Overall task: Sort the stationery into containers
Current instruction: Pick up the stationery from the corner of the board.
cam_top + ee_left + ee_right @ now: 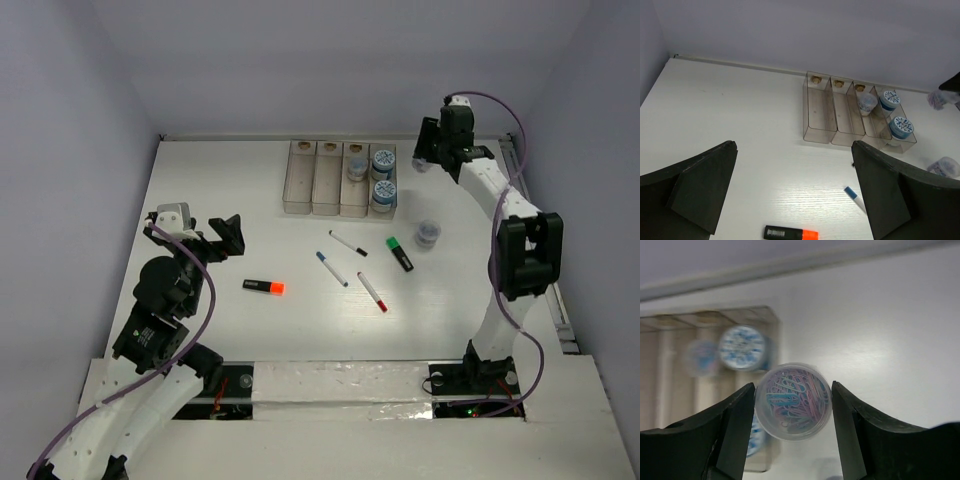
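My right gripper [428,158] is shut on a small round clear roll of coloured clips [792,401], held in the air just right of the beige bins [298,182]. Two blue-white rolls [383,160] sit in the rightmost bin and a clear one [357,170] of coloured clips in the bin beside it. Another roll [428,234] stands on the table. The orange-tipped highlighter [264,287], the green-tipped highlighter [400,253] and the black-capped pen [348,243], blue-capped pen [332,268] and red-capped pen [372,291] lie on the table. My left gripper [215,240] is open and empty, left of the orange highlighter [790,233].
The two left bins [820,112] hold nothing but their brownish marks. White walls close the table at the back and sides. A rail [545,260] runs along the right edge behind the right arm.
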Motion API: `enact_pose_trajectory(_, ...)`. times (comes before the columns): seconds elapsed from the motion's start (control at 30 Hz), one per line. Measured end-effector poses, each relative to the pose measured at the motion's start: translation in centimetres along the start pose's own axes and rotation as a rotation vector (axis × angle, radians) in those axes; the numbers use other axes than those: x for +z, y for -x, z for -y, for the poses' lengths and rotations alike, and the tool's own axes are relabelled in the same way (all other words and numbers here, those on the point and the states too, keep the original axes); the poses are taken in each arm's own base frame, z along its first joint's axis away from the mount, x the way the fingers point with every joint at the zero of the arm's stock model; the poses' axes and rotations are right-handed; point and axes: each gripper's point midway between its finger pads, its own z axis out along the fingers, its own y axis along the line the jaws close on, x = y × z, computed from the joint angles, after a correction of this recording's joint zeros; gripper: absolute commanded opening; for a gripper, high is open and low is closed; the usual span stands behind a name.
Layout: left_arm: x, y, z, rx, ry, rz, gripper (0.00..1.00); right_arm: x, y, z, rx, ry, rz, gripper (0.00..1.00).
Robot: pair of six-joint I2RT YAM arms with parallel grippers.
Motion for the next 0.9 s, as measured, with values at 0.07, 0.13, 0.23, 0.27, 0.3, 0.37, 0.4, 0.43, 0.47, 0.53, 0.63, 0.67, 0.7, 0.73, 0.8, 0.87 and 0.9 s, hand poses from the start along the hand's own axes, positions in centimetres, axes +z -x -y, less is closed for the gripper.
enact_pose_trajectory(0.07,0.0,0.0,0.0,0.000,0.001,0.001,0.99,-2.5,2.3,-3.1,-0.015,0.071,0.074,0.43)
enact_pose_trajectory(0.13,0.0,0.0,0.0,-0.001,0.001,0.001,0.99,-4.8,3.7,-7.2,-0.039,0.164,0.134,0.43)
enact_pose_trajectory(0.23,0.0,0.0,0.0,-0.001,0.001,0.001,0.99,-6.9,3.0,-13.1,-0.085,0.292,0.152,0.43)
enact_pose_trajectory(0.27,0.0,0.0,0.0,-0.001,0.001,0.001,0.99,-7.1,1.9,-14.9,-0.104,0.331,0.136,0.43)
enact_pose_trajectory(0.3,0.0,0.0,0.0,-0.001,0.001,0.001,0.99,-7.2,0.8,-16.4,-0.120,0.362,0.116,0.43)
enact_pose_trajectory(0.37,0.0,0.0,0.0,-0.001,0.001,0.001,0.99,-6.8,-1.4,-18.3,-0.149,0.399,0.073,0.43)
enact_pose_trajectory(0.4,0.0,0.1,0.0,-0.002,0.001,0.002,0.99,-6.3,-2.5,-18.8,-0.160,0.404,0.049,0.43)
enact_pose_trajectory(0.43,-0.1,0.1,0.0,-0.002,0.001,0.002,0.99,-5.7,-3.6,-19.0,-0.169,0.404,0.023,0.43)
enact_pose_trajectory(0.47,-0.1,0.1,0.0,-0.003,0.000,0.004,0.99,-4.9,-4.5,-19.0,-0.178,0.398,0.001,0.43)
enact_pose_trajectory(0.53,-0.1,0.2,0.0,-0.005,-0.001,0.007,0.99,-3.6,-6.0,-18.8,-0.193,0.384,-0.037,0.43)
enact_pose_trajectory(0.63,-0.1,0.2,0.0,-0.005,-0.001,0.007,0.99,-2.1,-7.9,-18.6,-0.213,0.363,-0.084,0.43)
enact_pose_trajectory(0.67,-0.1,0.2,0.0,-0.005,-0.001,0.007,0.99,-1.9,-8.1,-18.5,-0.218,0.358,-0.091,0.43)
enact_pose_trajectory(0.7,-0.1,0.2,0.0,-0.005,-0.001,0.008,0.99,-1.5,-8.4,-18.4,-0.223,0.350,-0.098,0.43)
enact_pose_trajectory(0.73,-0.1,0.2,0.0,-0.005,-0.001,0.008,0.99,-1.3,-8.4,-18.4,-0.226,0.345,-0.099,0.43)
enact_pose_trajectory(0.8,-0.1,0.2,0.0,-0.005,-0.001,0.007,0.99,-0.6,-8.2,-18.5,-0.233,0.334,-0.092,0.43)
enact_pose_trajectory(0.87,-0.1,0.2,0.0,-0.005,-0.001,0.008,0.99,0.1,-8.1,-18.6,-0.241,0.323,-0.086,0.43)
enact_pose_trajectory(0.9,-0.1,0.2,0.0,-0.005,-0.001,0.008,0.99,0.3,-8.1,-18.6,-0.246,0.318,-0.083,0.43)
